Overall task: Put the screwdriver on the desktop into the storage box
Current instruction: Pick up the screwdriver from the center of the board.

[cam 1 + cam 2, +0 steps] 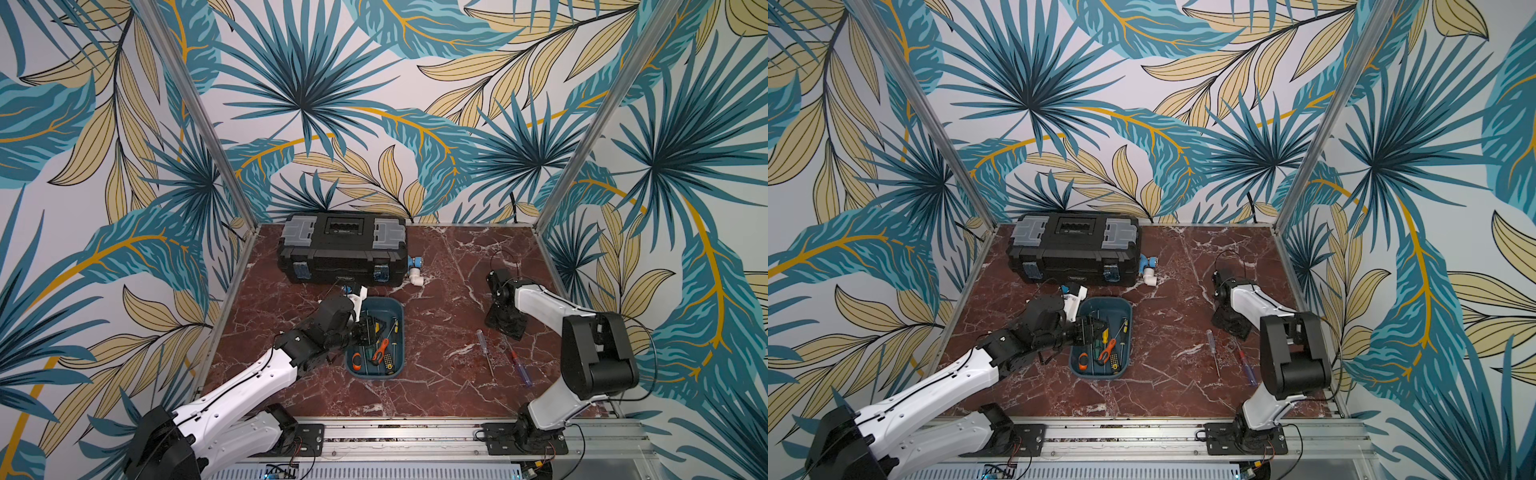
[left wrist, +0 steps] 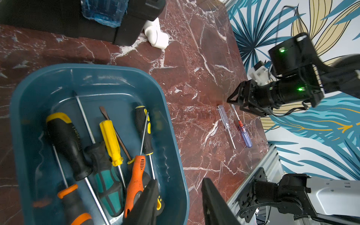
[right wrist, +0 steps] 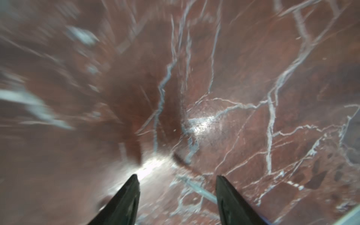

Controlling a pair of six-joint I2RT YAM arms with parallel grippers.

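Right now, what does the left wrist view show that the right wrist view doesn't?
Left wrist only: the box with several screwdrivers inside, a clear screwdriver and a purple screwdriver outside it, the toolbox, and the open left tool. Right wrist only: nothing new, just a blurred close-up. Both: the desktop and the open right tool.

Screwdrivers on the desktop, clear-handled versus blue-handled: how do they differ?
The clear-handled screwdriver points its tip toward the front rail; the blue-handled screwdriver points away. The blue-handled one has a red collar, the clear one none. Both lie flat on the desktop, side by side.
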